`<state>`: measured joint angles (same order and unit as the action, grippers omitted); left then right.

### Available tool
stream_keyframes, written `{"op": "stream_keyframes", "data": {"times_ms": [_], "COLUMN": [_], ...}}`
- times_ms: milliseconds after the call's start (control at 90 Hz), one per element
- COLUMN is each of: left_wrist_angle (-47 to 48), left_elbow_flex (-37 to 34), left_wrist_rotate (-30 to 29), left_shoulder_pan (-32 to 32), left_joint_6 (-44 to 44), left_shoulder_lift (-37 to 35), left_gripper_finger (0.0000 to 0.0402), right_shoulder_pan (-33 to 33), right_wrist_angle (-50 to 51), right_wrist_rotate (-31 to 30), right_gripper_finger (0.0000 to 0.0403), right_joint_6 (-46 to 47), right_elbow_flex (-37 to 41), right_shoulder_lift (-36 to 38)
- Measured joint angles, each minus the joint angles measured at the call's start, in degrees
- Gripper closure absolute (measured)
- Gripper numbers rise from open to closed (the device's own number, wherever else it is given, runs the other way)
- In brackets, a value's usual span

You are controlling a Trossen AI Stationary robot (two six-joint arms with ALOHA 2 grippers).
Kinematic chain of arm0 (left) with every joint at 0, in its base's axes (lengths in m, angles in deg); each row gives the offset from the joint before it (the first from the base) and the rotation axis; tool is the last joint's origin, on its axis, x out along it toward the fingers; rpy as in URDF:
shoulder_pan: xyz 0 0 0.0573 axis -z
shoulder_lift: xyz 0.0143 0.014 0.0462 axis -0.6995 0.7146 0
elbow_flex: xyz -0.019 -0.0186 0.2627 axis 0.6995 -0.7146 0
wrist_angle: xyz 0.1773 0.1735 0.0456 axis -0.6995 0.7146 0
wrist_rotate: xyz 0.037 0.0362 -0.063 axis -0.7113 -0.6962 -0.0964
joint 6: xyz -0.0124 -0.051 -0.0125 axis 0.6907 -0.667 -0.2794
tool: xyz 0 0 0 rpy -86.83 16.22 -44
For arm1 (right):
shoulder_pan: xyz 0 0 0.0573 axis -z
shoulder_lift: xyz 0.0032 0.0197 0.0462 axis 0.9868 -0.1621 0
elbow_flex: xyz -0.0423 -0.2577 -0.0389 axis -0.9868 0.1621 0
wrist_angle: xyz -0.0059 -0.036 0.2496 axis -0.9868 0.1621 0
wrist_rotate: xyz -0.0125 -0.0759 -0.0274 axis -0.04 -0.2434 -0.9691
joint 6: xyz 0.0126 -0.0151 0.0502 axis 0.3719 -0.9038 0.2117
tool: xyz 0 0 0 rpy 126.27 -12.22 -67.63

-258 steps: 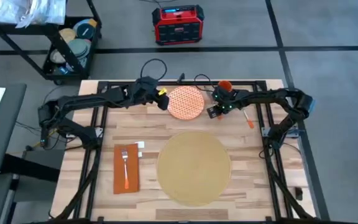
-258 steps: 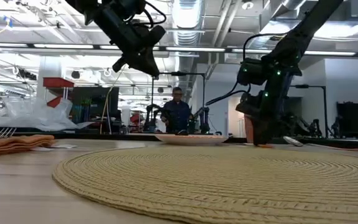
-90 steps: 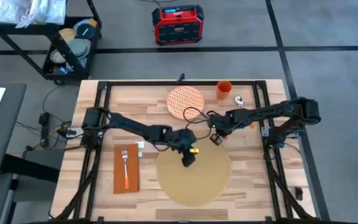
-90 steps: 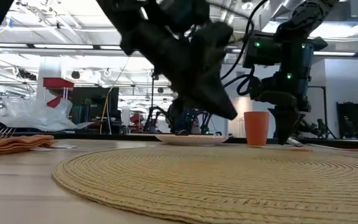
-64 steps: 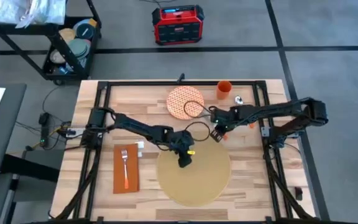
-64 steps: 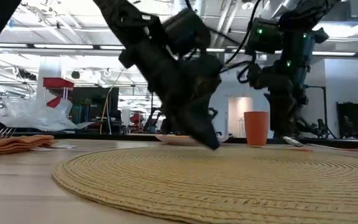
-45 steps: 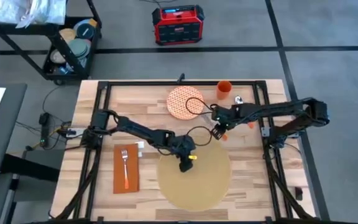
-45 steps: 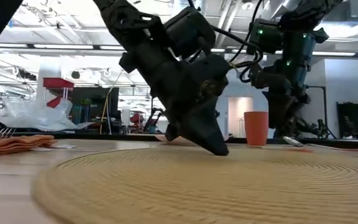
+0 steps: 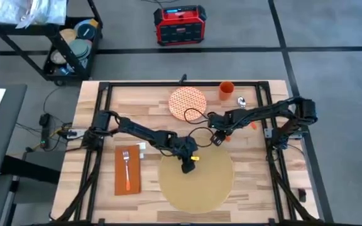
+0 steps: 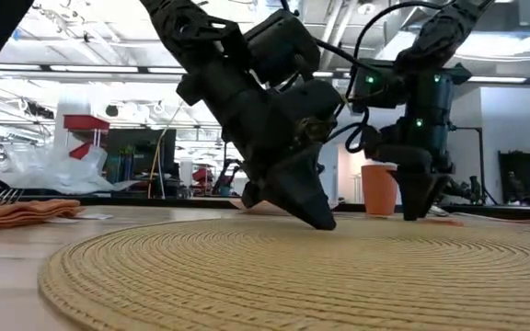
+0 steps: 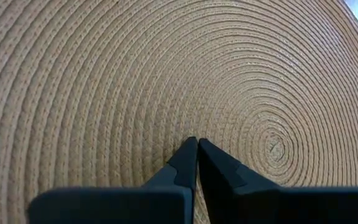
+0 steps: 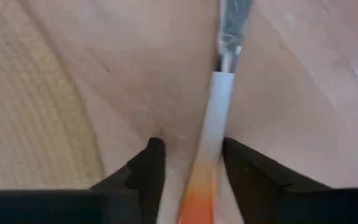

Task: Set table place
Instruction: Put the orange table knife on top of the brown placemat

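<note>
The round tan woven placemat is lying flat on the near middle of the wooden surface. The left hand is being pressed down onto the mat's far left part, and in the left wrist view its 2 fingers are closed tip to tip, nothing being held between them, with the tips touching the weave. In the low view this hand is seen tilted, its point resting on the mat.

The right hand is being held over the bare wood just beyond the mat's far right rim. In the right wrist view its fingers are parted narrowly around the white-and-orange handle of a utensil, which is lying on the wood between them; whether the pads are touching the handle cannot be told.

Farther back on the surface, an orange-and-white patterned plate and an orange cup are standing. To the left of the mat, a rust-orange napkin is lying with a fork on top of it.
</note>
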<state>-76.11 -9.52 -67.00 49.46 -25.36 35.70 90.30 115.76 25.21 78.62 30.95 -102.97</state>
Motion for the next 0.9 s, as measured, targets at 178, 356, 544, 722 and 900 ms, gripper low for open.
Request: {"op": "stream_keyframes", "data": {"times_ms": [178, 356, 544, 722, 900], "left_wrist_angle": [-0.1, -0.1, -0.2, -0.3, -0.5], "left_elbow_flex": [0.0, -0.1, -0.1, -0.1, -0.2], "left_wrist_rotate": [-0.4, -0.4, -1.2, -1.8, -1.9], "left_shoulder_pan": [0.2, 0.3, 0.3, 0.3, 0.3], "left_joint_6": [-0.1, 0.4, 1.3, 1.4, 1.4], "left_shoulder_lift": [0.0, 0.1, 0.1, 0.1, 0.1], "left_gripper_finger": [0.0401, 0.0401, 0.0401, 0.0401, 0.0401], "right_shoulder_pan": [0.7, 0.9, -2.4, -9.7, -13.5], "right_wrist_angle": [-0.4, 0.7, 1.7, 2.4, 7.2], "right_wrist_rotate": [-0.3, 3.6, 7.8, 9.3, -1.6], "right_gripper_finger": [0.0391, 0.0402, 0.0402, 0.0403, 0.0393], "right_joint_6": [0.1, 1.7, 5.3, 10.0, 8.6], "right_elbow_flex": [0.3, 0.6, 0.5, 0.5, 0.5], "right_shoulder_lift": [2.2, 4.7, 9.7, 14.0, 14.5]}}
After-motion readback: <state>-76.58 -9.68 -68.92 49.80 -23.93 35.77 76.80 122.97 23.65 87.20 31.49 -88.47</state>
